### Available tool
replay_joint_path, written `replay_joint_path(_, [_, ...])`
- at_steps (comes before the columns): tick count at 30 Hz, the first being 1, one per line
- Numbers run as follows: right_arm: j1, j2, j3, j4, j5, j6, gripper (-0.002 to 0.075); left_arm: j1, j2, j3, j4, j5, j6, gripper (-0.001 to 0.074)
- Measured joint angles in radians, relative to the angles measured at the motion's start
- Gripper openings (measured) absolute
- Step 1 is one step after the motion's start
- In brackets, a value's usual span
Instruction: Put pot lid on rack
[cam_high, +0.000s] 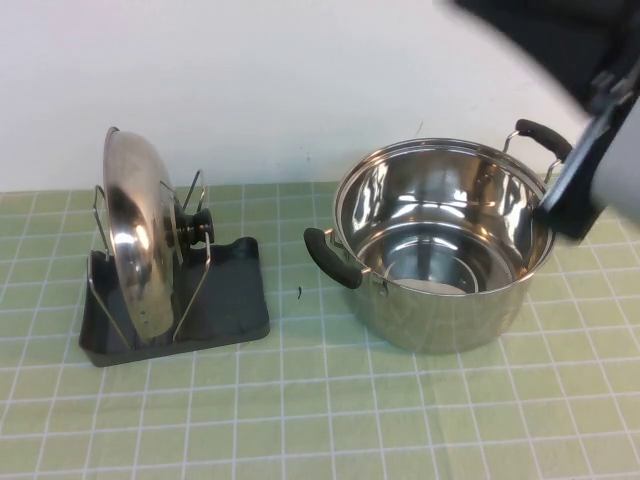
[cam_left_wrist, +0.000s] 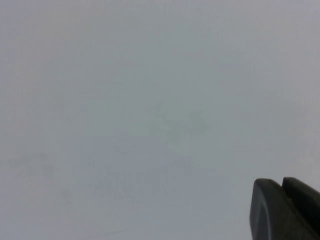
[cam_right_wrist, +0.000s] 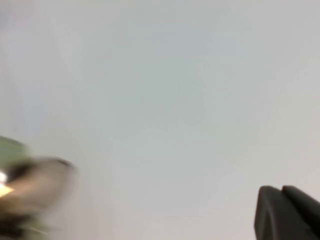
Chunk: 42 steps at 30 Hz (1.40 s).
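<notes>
A: Where's the lid (cam_high: 137, 233) relative to the grippers?

B: We see it standing on edge in the rack (cam_high: 232, 300), far left of the table (cam_high: 400, 420), knob (cam_high: 200, 226) facing right toward the pot (cam_high: 440, 258). The wire uprights (cam_high: 193, 190) bracket it. The right arm (cam_high: 590, 150) is up at the far right, above and behind the pot's right rim, well apart from the lid, with the pot between them.

A: Right gripper state?

B: We can't tell. In the right wrist view the right gripper (cam_right_wrist: 287, 212) is just two dark fingertip ends in a corner against a pale wall, and a blurred shiny shape sits at the opposite edge. Nothing is in it.

A: Left gripper?

B: It isn't in the high view. In the left wrist view the left gripper (cam_left_wrist: 285, 207) shows the same two dark tips against a blank wall. We can't tell its state either. No task item shows there.

A: Counts?

B: We count one lid, one rack, one pot with two black handles (cam_high: 333, 258), and one arm in the high view. A small dark speck (cam_high: 299, 292) lies on the mat between rack and pot.
</notes>
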Motion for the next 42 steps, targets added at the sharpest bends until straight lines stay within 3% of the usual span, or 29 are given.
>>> replay_joint_path(4, [0.000,-0.056,0.000,0.021,0.276,-0.182,-0.0001,0.000,-0.024,0.000,-0.079,0.320,0.119,0.0005])
replay_joint_path(8, [0.000,-0.096,0.000,0.137,0.575,-0.498,-0.0001,-0.011,-0.057,0.000,-0.404,0.663,0.498,0.0003])
replay_joint_path(13, [0.000,-0.122,-0.002,0.495,1.001,-0.901,-0.0001,-0.066,-0.085,0.000,-0.894,0.931,0.877,0.0001])
replay_joint_path(18, [0.000,-0.194,-0.002,0.991,1.180,-1.110,-0.0001,-0.101,-0.155,0.041,-1.312,0.974,1.134,0.0001])
replay_joint_path(21, [0.000,-0.280,0.004,1.218,1.186,-1.158,-0.0001,-0.101,-0.250,0.113,-1.529,0.926,1.257,0.0000])
replay_joint_path(25, [0.000,-0.411,0.071,1.387,1.133,-1.174,-0.0001,-0.101,-0.381,0.240,-1.750,0.863,1.403,-0.0001])
replay_joint_path(35, [0.000,-0.704,0.519,1.606,0.789,-1.198,-0.0001,-0.101,-0.684,0.608,-2.187,0.713,1.778,-0.0001])
replay_joint_path(42, [0.000,-0.783,0.761,1.633,0.595,-1.198,-0.0001,-0.101,-0.747,0.724,-2.283,0.640,1.876,-0.0002])
